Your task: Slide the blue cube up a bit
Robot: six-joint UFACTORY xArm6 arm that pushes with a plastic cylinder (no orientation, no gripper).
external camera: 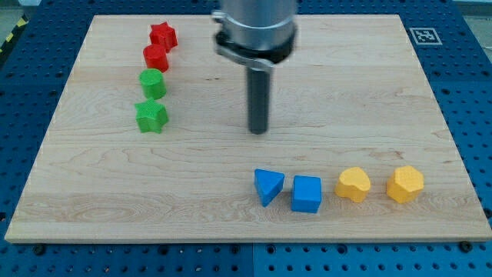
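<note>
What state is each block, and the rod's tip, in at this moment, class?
my tip: behind the blue blocks, touching none.
blue cube: flat, untouched, beside the blue triangle.
blue triangle: flat.
yellow blocks: flat, apart.
red blocks: touching.
green blocks: close together.

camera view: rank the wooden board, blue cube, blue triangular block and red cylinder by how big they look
1. Wooden board, by far the largest.
2. Blue cube.
3. Blue triangular block, close to the cube, slightly smaller.
4. Red cylinder, smallest, though it sits farther up the view, so distance may shrink it.
</note>
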